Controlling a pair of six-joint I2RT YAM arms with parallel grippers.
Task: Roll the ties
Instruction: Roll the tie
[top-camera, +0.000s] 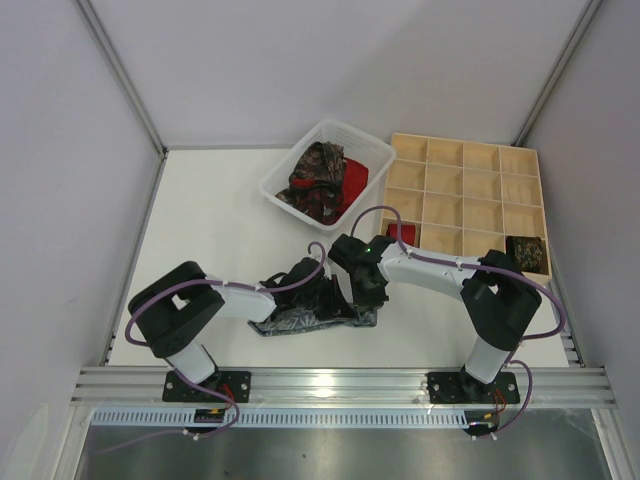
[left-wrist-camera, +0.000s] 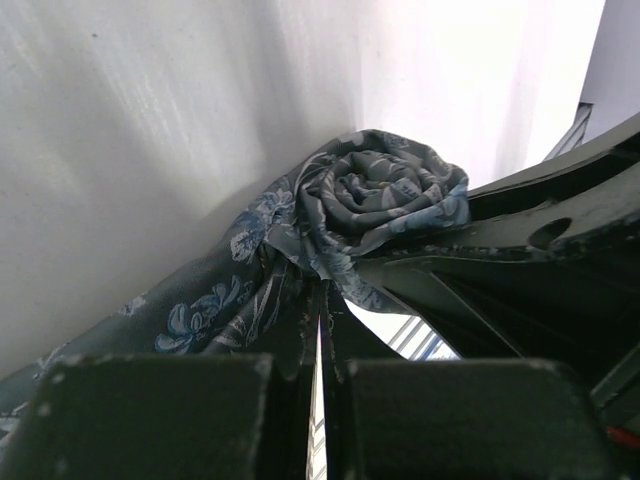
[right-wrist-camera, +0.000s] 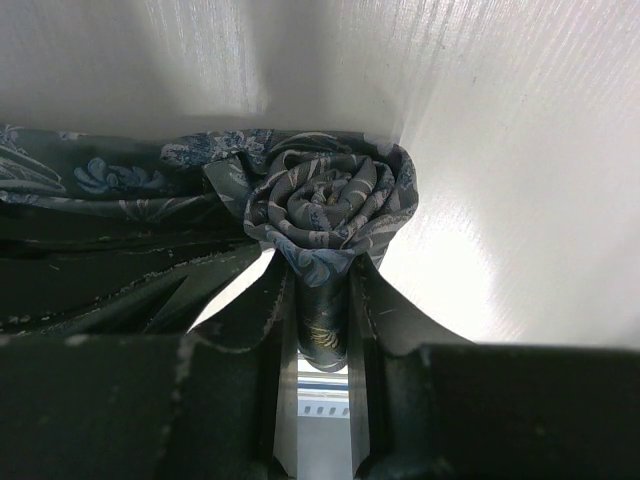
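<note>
Grey tie (top-camera: 290, 322) is down on the table (top-camera: 200, 230), near-middle, right where both arms meet. Its right end is wound into a tight little roll (right-wrist-camera: 325, 205). The right gripper (right-wrist-camera: 322, 295) has its fingers closed narrow on the core of that roll, with fabric squeezed between them and the spiral face pointing back at its wrist camera. The left gripper (left-wrist-camera: 322, 300) is shut all the way, and it looks like it's pinching a fold of the loose tail just beside the roll. What matters for the next bit imo: the unrolled length runs off to the left along the table, so the long axis is left-right and the roll has to travel left over it. Right arm is the one actually on the roll, left is more on feeding duty. More ties sit bunched in the white basket (top-camera: 375, 150) at the far middle, and the wooden tray (top-camera: 465, 215) far right has a couple of rolls in it.
</note>
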